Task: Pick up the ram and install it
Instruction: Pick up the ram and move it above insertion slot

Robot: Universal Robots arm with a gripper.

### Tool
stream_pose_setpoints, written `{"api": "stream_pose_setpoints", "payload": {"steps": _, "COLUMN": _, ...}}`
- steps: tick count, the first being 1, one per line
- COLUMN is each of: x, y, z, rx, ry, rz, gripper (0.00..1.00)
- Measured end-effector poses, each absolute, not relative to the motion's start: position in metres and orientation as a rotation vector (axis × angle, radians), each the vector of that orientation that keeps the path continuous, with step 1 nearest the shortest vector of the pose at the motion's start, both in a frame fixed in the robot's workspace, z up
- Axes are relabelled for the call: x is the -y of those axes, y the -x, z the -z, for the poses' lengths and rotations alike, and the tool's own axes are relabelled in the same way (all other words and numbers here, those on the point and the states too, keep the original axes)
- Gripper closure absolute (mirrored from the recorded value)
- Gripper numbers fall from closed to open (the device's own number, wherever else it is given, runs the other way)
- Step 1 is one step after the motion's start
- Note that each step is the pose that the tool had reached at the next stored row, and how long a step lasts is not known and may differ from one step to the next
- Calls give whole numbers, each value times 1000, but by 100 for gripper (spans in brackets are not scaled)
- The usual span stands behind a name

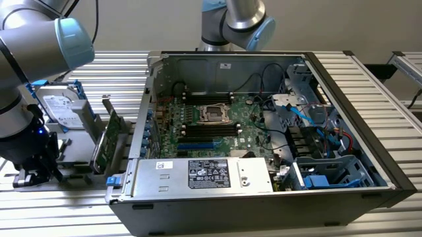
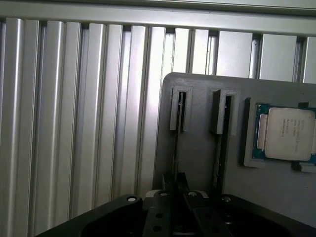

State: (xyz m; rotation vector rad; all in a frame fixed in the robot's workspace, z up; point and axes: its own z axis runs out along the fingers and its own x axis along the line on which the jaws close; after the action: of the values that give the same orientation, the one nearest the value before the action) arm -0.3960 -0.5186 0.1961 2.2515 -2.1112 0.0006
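The pincer [image 2: 176,186] sits right down at the grey holder [image 2: 197,158]. Its two dark fingertips are drawn together across the thin top edge of the ram [image 2: 176,145]. From the wrist view I judge it clamped on that stick, not merely hovering, though the contact itself is partly hidden by the fingers.

The ram stands on edge in the holder, in the slot farther from the processor [image 2: 289,133] that lies in the holder's recess. Its long axis runs straight along that slot, from the pincer toward the guide post [image 2: 180,106] at the holder's far end. The fingers therefore close across its thickness, with its length lying between them. A second stick [image 2: 219,148] stands parallel in the neighbouring slot, between the ram and the processor, just beside the ram but apart from it and clear of the fingertips.

In the exterior view the pincer [image 1: 31,165] hangs over the holder [image 1: 74,148], which rests on the slatted counter [image 1: 369,74]. The open computer case [image 1: 343,98] stands off the holder toward the exterior view's right. The black memory slots [image 1: 211,129] lie well inside it, running across that view.
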Motion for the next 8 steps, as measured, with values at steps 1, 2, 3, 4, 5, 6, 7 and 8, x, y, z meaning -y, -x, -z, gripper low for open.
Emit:
{"api": "stream_pose_setpoints", "payload": {"steps": 1, "x": 519, "y": 396, "z": -196, "rx": 2111, "ry": -2251, "rz": -2, "gripper": 86}}
{"api": "stream_pose_setpoints", "payload": {"steps": 2, "x": 519, "y": 396, "z": -196, "rx": 2113, "ry": -2248, "rz": -2, "gripper": 86}}
{"api": "stream_pose_setpoints", "payload": {"steps": 3, "x": 519, "y": 396, "z": -196, "rx": 2118, "ry": -2242, "rz": -3, "gripper": 86}}
{"api": "stream_pose_setpoints", "payload": {"steps": 4, "x": 519, "y": 396, "z": -196, "rx": 2124, "ry": -2236, "rz": -3, "gripper": 86}}
{"api": "stream_pose_setpoints", "payload": {"steps": 5, "x": 519, "y": 396, "z": -196, "rx": 2127, "ry": -2233, "rz": -4, "gripper": 86}}
{"api": "stream_pose_setpoints", "payload": {"steps": 6, "x": 519, "y": 396, "z": -196, "rx": 2130, "ry": -2230, "rz": -4, "gripper": 86}}
{"api": "stream_pose_setpoints", "payload": {"steps": 7, "x": 519, "y": 396, "z": -196, "rx": 2137, "ry": -2224, "rz": -4, "gripper": 86}}
{"api": "stream_pose_setpoints", "payload": {"steps": 8, "x": 519, "y": 396, "z": -196, "rx": 2143, "ry": -2217, "rz": -3, "gripper": 86}}
